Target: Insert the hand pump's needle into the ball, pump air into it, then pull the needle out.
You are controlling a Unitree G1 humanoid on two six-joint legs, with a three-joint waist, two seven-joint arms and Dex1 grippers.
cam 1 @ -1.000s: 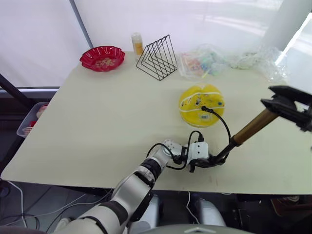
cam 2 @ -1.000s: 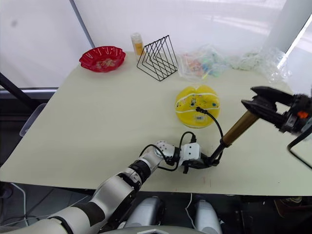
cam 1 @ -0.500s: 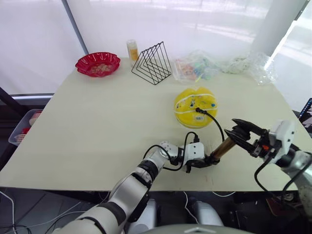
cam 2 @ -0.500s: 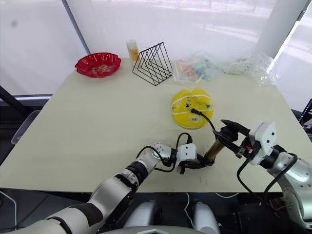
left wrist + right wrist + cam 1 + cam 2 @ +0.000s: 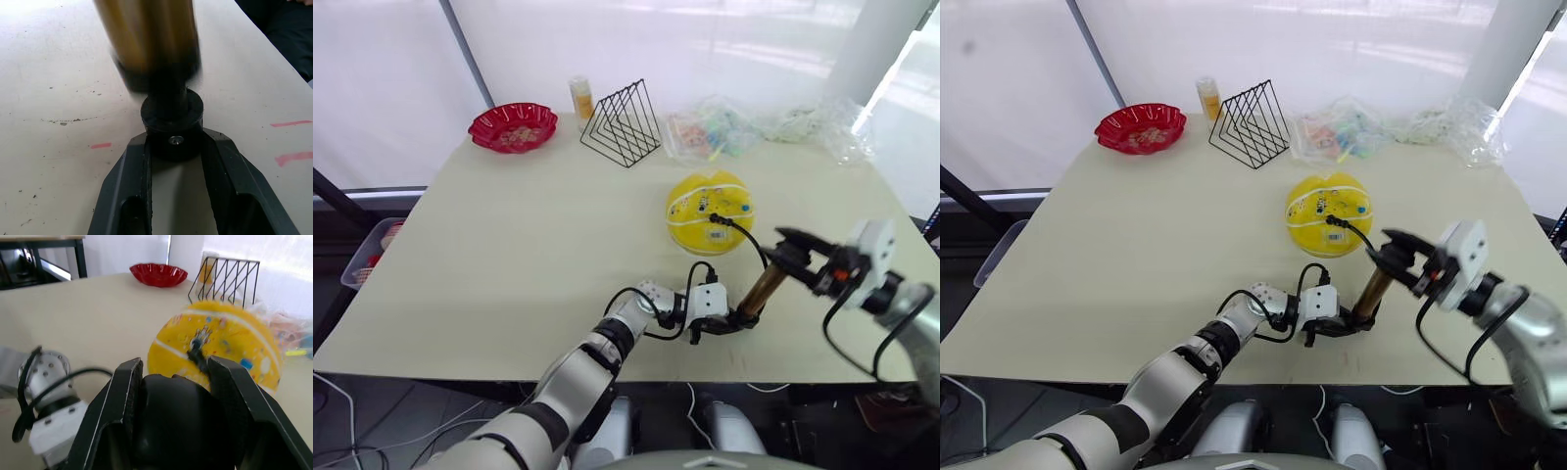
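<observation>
Head views: the shiny gold-brass hand pump [image 5: 766, 287] leans between the two jaws on the pale counter [image 5: 509, 245], its thin black hose reaching the yellow rubber ball [image 5: 711, 211] beyond them

Left wrist view: the left gripper [image 5: 172, 147] jaws are clenched on the pump's black base cap

Right wrist view: the right gripper [image 5: 176, 377] jaws clasp the black T-handle, ball just ahead

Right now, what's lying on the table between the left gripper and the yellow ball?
In the left eye view, bare table apart from the pump's thin black hose, arcing from the ball down toward the left gripper on the hand pump's base.
</observation>
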